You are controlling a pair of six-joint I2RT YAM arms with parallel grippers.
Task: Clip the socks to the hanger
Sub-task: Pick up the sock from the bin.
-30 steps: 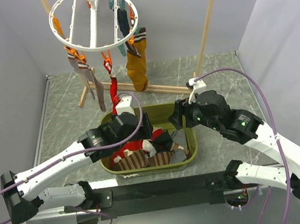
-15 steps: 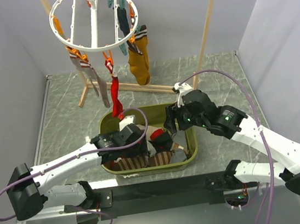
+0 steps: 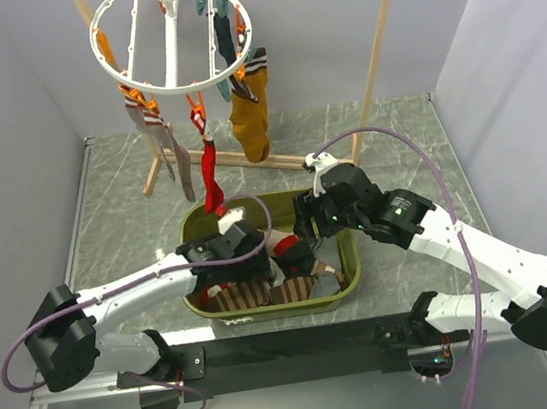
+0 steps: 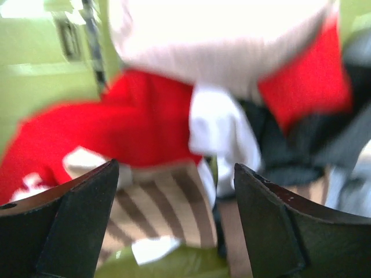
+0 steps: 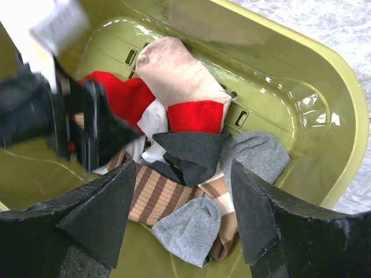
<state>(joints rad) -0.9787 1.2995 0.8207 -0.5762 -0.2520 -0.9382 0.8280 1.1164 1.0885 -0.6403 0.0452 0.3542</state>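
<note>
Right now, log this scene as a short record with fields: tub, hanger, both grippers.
tub: olive-green plastic tub on the grey marbled table, holding a loose pile that includes a red-and-white sock, a brown striped sock and a grey sock
hanger: white plastic ring hanger hooked on the wooden rack
clipped: red sock, tan-banded sock, mustard-yellow sock
left gripper: open, over the pile, empty
right gripper: open, over the pile, empty
</note>
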